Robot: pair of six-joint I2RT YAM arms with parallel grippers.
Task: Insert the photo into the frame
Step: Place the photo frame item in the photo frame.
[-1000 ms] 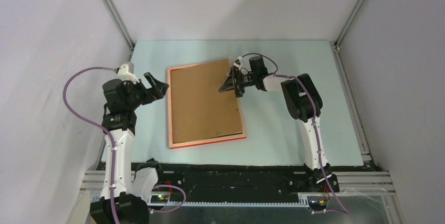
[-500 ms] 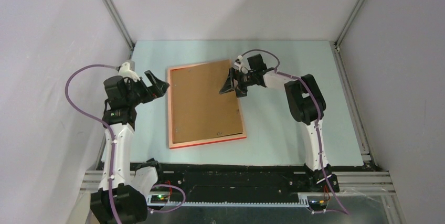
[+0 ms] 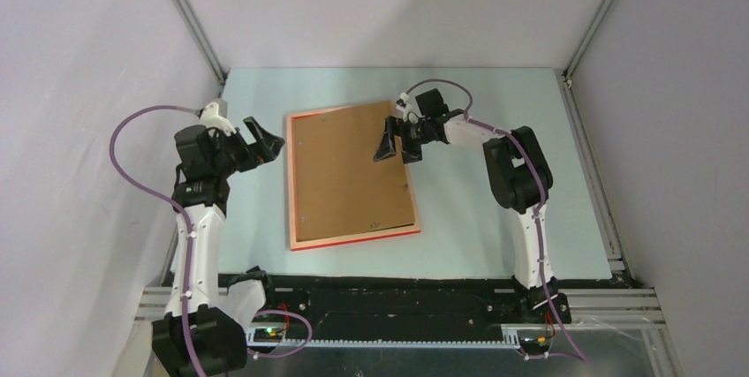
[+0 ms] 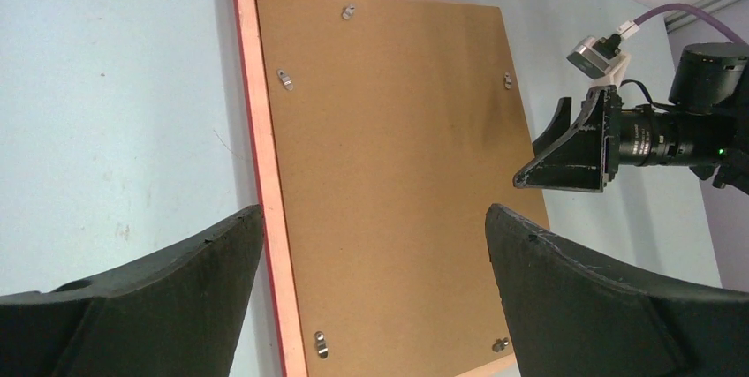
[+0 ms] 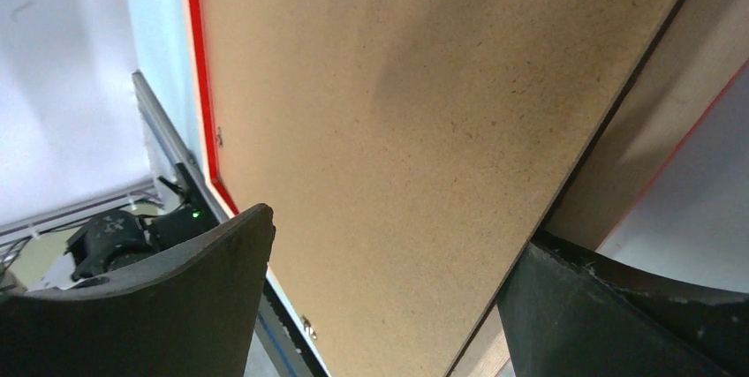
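The left end effector (image 3: 268,147) hovers just left of the frame (image 3: 292,184), jaws wide apart and empty, probably ready to steady it; the frame lies face down on the desk (image 3: 459,218) under the brown backing board (image 3: 349,174); the photo is hidden, likely beneath; the right end effector (image 3: 389,140) is spread over the board's far-right corner, gripping nothing.

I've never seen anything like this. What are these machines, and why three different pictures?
Two robot arms stand at a pale blue table. One picture looks down from overhead. The other two come from cameras on the wrists, so the black shapes there are each arm's own fingers. A red frame lies face down, a brown backing board covering its back. The left gripper hangs open beside it; the right gripper is open over its right edge. Neither holds anything; no photo shows.
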